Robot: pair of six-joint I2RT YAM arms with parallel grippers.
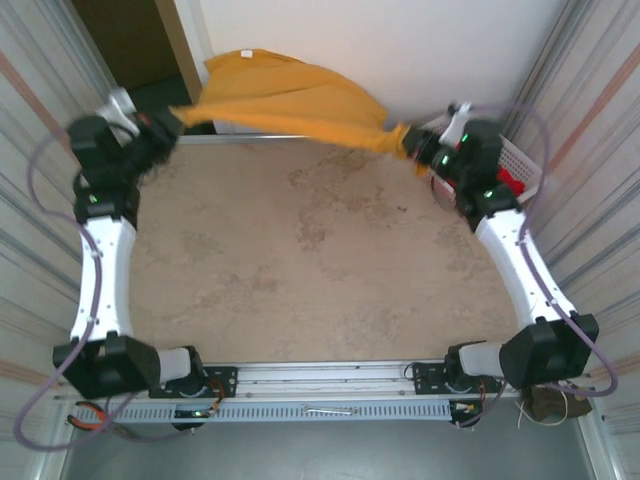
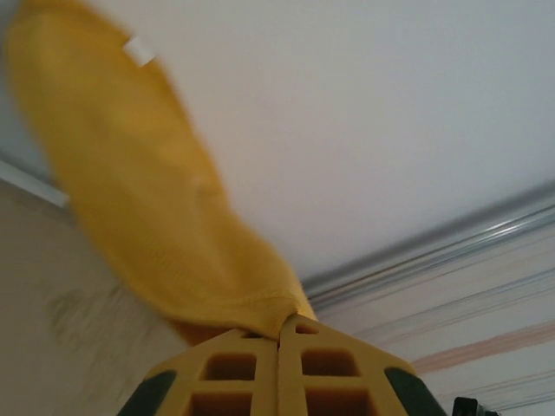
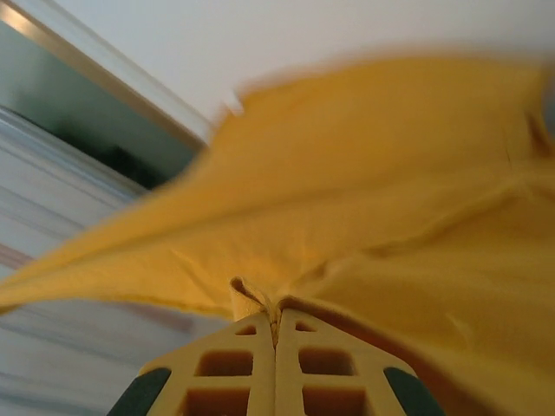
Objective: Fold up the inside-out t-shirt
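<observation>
Over the far part of the surface (image 1: 320, 260), the left hand (image 1: 168, 122) and the right hand (image 1: 408, 142) are each closed tight on one end of the inside-out t-shirt (image 1: 290, 98) — it hangs stretched between them in the air, with its small tag (image 1: 244, 54) on top.

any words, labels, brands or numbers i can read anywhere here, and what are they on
No text is readable in these pictures.
The small white tag on the yellow t-shirt: too small and blurred to read, if it carries any print at all.
</observation>
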